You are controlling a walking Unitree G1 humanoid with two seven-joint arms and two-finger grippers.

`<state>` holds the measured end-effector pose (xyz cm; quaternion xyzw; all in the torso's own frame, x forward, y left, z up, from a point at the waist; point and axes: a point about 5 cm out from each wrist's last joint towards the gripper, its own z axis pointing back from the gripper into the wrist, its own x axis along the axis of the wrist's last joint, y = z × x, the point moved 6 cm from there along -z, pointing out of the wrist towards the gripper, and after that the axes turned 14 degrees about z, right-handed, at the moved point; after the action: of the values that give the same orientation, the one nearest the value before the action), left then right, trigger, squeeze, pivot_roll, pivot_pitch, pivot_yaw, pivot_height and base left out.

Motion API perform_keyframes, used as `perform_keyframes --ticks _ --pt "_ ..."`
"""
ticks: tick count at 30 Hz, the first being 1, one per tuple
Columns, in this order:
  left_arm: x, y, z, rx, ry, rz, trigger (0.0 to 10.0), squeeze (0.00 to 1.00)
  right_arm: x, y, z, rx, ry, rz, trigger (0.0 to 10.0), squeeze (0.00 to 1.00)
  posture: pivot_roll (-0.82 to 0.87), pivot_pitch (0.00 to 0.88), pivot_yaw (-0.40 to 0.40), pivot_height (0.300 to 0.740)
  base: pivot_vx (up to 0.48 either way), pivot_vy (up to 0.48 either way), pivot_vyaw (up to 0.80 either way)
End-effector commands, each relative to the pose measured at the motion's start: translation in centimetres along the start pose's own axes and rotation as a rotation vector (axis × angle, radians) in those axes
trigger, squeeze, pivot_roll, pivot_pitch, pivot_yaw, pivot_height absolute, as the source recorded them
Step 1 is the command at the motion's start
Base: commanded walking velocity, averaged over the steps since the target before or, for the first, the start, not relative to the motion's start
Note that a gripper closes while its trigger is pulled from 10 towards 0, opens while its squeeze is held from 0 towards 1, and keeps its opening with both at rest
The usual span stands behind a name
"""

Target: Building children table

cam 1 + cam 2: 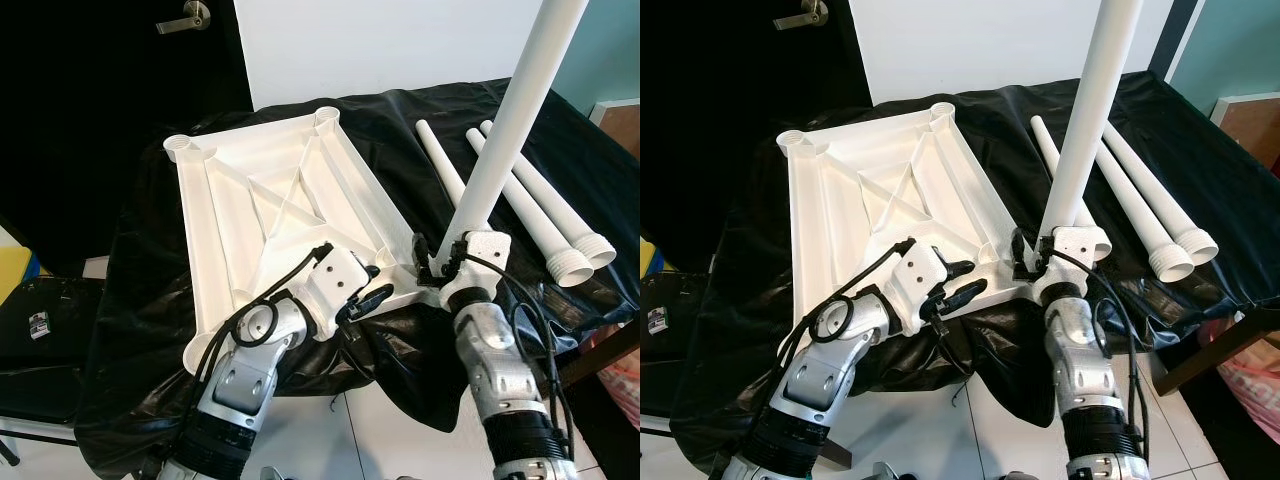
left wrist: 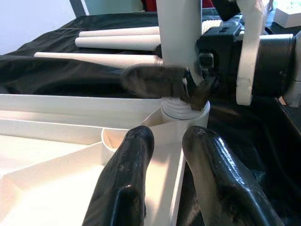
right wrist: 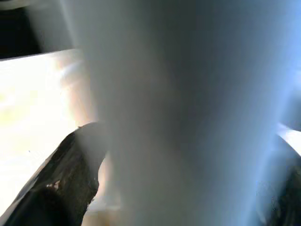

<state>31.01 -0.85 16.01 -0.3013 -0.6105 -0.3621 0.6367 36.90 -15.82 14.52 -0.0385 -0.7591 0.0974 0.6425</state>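
Right hand (image 1: 438, 262) open around upright leg (image 1: 505, 135) (threaded end in tabletop (image 1: 270, 210) socket)

No text, label, brand or number is legible on anything in these views

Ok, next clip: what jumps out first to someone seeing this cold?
A white table leg stands upright, with the right gripper open around it low down, at the near right corner socket of the upturned white tabletop. The left gripper rests on the tabletop's near edge, and three spare legs lie on the black sheet to the right.
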Motion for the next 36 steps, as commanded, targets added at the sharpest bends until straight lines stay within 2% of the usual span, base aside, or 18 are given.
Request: perform_keyframes --ticks 1,2,5,6,12,13,14,15,16,17,18,23,24,25,33,36 --pt "0.0 1.4 0.1 0.128 -0.012 -0.005 10.0 0.0 0.1 0.4 0.0 0.033 -0.011 -0.015 10.0 0.0 -0.06 0.083 0.026 0.74 0.0 0.0 0.0" --pt "0.1 1.4 0.0 0.125 -0.014 -0.007 10.0 0.0 0.4 0.5 -0.3 0.103 -0.027 0.0 10.0 0.0 -0.06 0.08 0.026 0.74 0.0 0.0 0.0" --pt "0.1 1.4 0.0 0.122 -0.015 -0.009 10.0 0.0 0.6 0.5 -0.5 0.155 -0.045 0.026 10.0 0.0 -0.06 0.079 0.025 0.74 0.0 0.0 0.0" --pt "0.2 1.4 -0.1 0.119 -0.017 -0.011 10.0 0.0 0.8 0.6 -0.8 0.21 -0.054 0.049 10.0 0.0 -0.05 0.078 0.025 0.74 0.0 0.0 0.0" --pt "0.4 1.5 -0.1 0.12 -0.021 -0.016 10.0 0.0 0.3 0.5 -1.5 0.283 -0.039 0.09 10.0 0.0 -0.03 0.077 0.018 0.74 0.0 0.0 0.0" --pt "0.5 1.5 0.0 0.124 -0.022 -0.017 10.0 0.0 -0.1 0.4 -1.5 0.289 -0.026 0.089 5.8 0.0 -0.03 0.079 0.015 0.74 0.0 0.0 0.0" --pt "0.5 1.5 0.1 0.127 -0.022 -0.017 10.0 0.0 -0.3 0.4 -1.4 0.292 -0.018 0.09 2.7 0.0 -0.03 0.08 0.013 0.74 0.0 0.0 0.0" --pt "0.5 1.5 0.1 0.127 -0.022 -0.017 10.0 0.0 -0.3 0.4 -1.4 0.292 -0.018 0.09 2.7 0.0 -0.03 0.08 0.013 0.74 0.0 0.0 0.0" --pt "0.5 1.6 0.2 0.129 -0.022 -0.017 10.0 0.0 -0.5 0.4 -1.3 0.297 -0.016 0.087 2.1 0.0 -0.02 0.08 0.013 0.74 0.0 0.0 0.0" --pt "0.5 1.6 0.2 0.129 -0.022 -0.017 10.0 0.0 -0.5 0.4 -1.3 0.297 -0.016 0.087 2.1 0.0 -0.02 0.08 0.013 0.74 0.0 0.0 0.0" --pt "0.5 1.6 0.2 0.132 -0.021 -0.017 10.0 0.0 -0.6 0.5 -1.1 0.302 -0.014 0.08 0.0 0.0 -0.02 0.083 0.013 0.74 0.0 0.0 0.0" --pt "0.4 1.4 0.4 0.133 -0.02 -0.014 10.0 0.0 -1.0 0.8 -0.7 0.306 -0.005 0.044 0.0 0.0 -0.02 0.09 0.015 0.74 0.0 0.0 0.0" --pt "0.4 1.4 0.4 0.133 -0.02 -0.013 10.0 0.0 -1.0 0.8 -0.7 0.306 -0.005 0.04 4.4 0.0 -0.02 0.09 0.015 0.74 0.0 0.0 0.0" --pt "0.4 1.4 0.4 0.132 -0.019 -0.011 10.0 0.0 -1.1 0.8 -0.6 0.297 -0.004 0.024 10.0 0.0 -0.02 0.093 0.017 0.74 0.0 0.0 0.0" --pt "0.2 1.0 0.3 0.123 -0.014 -0.005 10.0 0.0 -1.4 1.2 0.1 0.218 0.016 -0.025 10.0 0.0 -0.03 0.095 0.019 0.74 0.0 0.0 0.0" --pt "0.3 0.8 0.2 0.118 -0.014 -0.003 10.0 0.0 -1.6 0.9 0.2 0.117 0.042 -0.048 10.0 0.0 -0.03 0.095 0.017 0.74 0.0 0.0 0.0"
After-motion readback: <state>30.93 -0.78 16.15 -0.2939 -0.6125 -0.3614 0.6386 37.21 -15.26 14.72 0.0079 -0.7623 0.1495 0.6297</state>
